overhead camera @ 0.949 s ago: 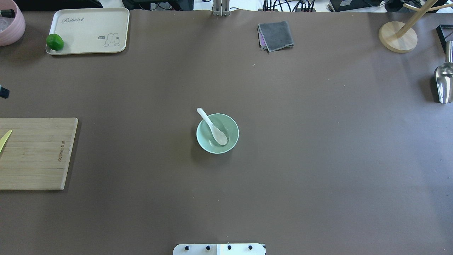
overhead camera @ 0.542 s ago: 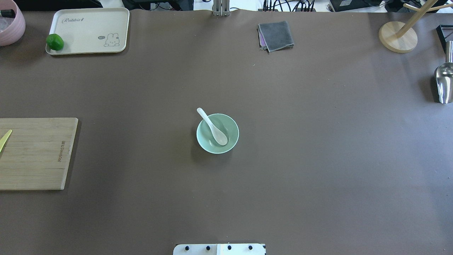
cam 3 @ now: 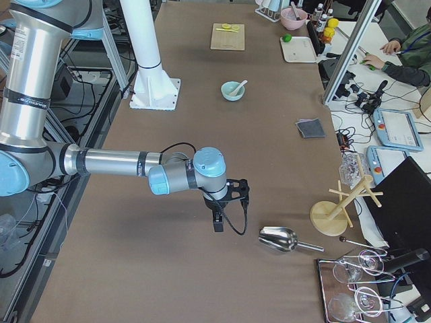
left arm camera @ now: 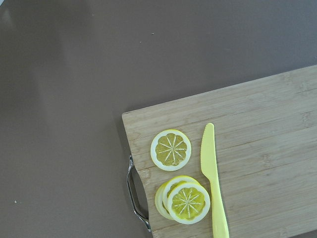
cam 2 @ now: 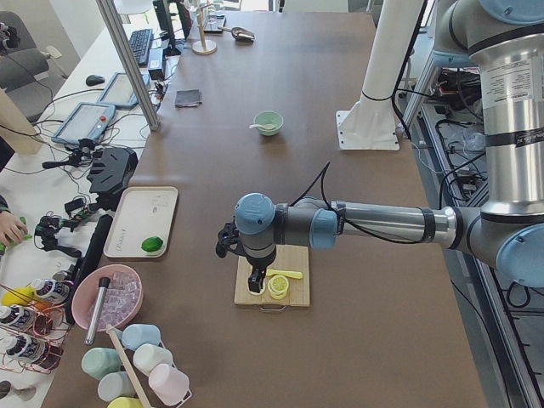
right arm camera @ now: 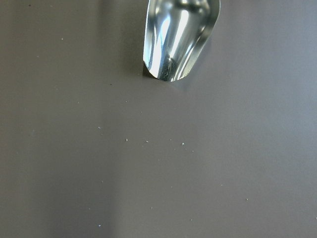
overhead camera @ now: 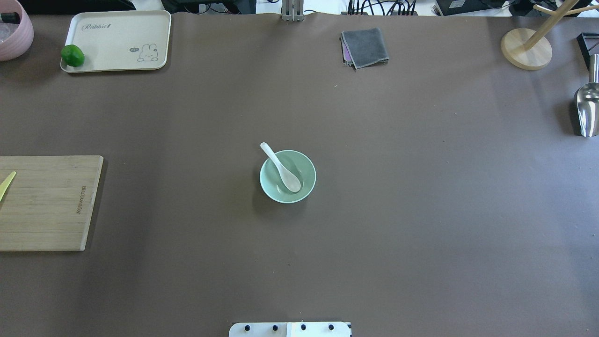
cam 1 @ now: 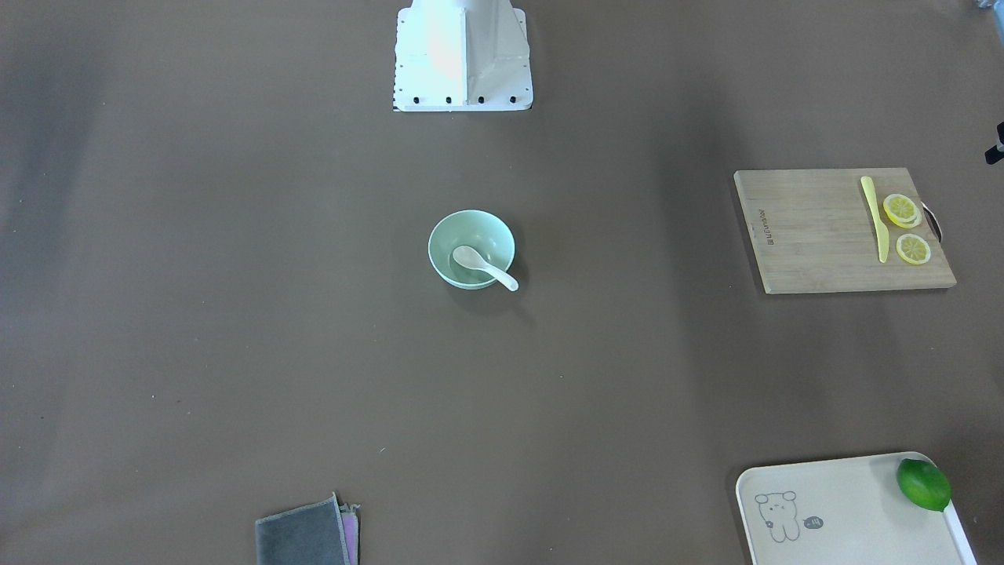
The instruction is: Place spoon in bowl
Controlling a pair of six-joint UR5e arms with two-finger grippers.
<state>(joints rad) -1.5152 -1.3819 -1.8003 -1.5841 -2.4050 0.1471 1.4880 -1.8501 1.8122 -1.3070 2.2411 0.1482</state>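
Note:
The white spoon (overhead camera: 283, 172) lies in the mint-green bowl (overhead camera: 305, 169) at the table's middle, scoop on the bowl's bottom, handle resting over the far-left rim. Both also show in the front view, spoon (cam 1: 482, 265) in bowl (cam 1: 463, 227). My left gripper (cam 2: 253, 280) hangs over the wooden cutting board (cam 2: 293, 289), far from the bowl (cam 2: 270, 120); I cannot tell if it is open. My right gripper (cam 3: 217, 225) hangs over bare table near the metal scoop (cam 3: 277, 239); I cannot tell its state either.
The cutting board (overhead camera: 47, 201) at the left holds a yellow knife (left arm camera: 213, 183) and lemon slices (left arm camera: 171, 149). A cream tray (overhead camera: 121, 40) with a lime (overhead camera: 72, 55), a grey cloth (overhead camera: 365, 47), a wooden stand (overhead camera: 526, 49) and the scoop (overhead camera: 587, 107) lie along the edges.
A dark piece at the left edge of the overhead view has gone out of view. The spoon and bowl have not moved.

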